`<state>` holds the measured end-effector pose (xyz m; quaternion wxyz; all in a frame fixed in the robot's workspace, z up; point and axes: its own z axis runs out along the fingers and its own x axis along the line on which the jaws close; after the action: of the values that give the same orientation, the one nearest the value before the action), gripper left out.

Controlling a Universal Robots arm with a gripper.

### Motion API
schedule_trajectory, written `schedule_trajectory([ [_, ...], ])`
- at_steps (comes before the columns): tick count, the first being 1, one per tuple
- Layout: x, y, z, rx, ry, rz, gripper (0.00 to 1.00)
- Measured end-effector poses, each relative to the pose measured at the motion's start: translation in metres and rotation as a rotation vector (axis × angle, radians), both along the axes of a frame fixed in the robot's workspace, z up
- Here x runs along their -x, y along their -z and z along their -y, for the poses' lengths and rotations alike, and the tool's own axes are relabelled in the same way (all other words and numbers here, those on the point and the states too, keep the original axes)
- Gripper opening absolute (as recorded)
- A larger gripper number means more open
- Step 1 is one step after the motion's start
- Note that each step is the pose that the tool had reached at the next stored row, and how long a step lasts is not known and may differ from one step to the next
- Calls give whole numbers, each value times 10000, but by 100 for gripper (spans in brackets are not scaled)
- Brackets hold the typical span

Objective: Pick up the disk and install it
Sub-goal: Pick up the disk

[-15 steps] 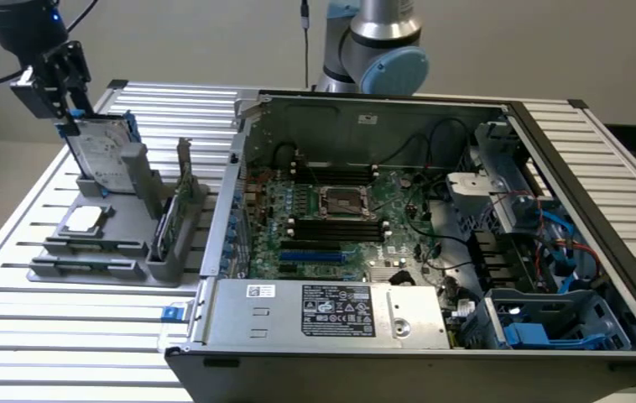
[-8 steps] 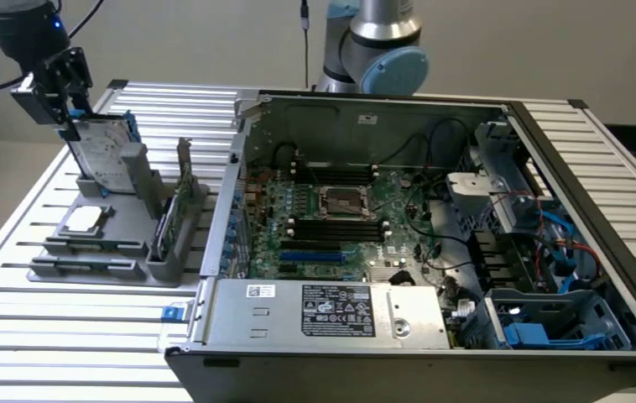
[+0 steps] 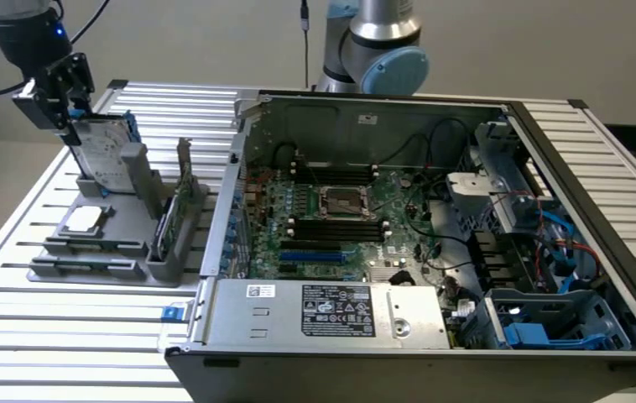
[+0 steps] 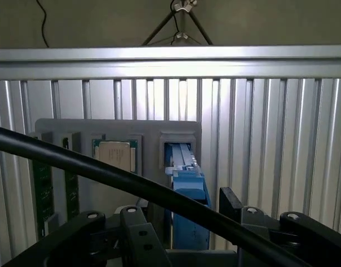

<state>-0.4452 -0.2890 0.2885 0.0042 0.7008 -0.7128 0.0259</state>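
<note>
The disk point(image 3: 103, 149) stands on edge in a slot of the grey holder point(image 3: 127, 252), at the exterior view's left beside the open computer case point(image 3: 586, 361). My gripper point(image 3: 72, 117) sits over its top edge, jaws apart, one finger on each side of its blue carrier

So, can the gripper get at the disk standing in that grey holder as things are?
Probably yes. The gripper hangs just above the disk, open jaws either side of the top edge of its blue carrier, and the grey holder leaves that upper part free.
</note>
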Motion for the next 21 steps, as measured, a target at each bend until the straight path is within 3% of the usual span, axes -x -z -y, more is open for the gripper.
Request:
schedule_trajectory([
  [14,0,45,0,1,396,-186,60],
  [21,-1,54,-5,0,412,-189,60],
])
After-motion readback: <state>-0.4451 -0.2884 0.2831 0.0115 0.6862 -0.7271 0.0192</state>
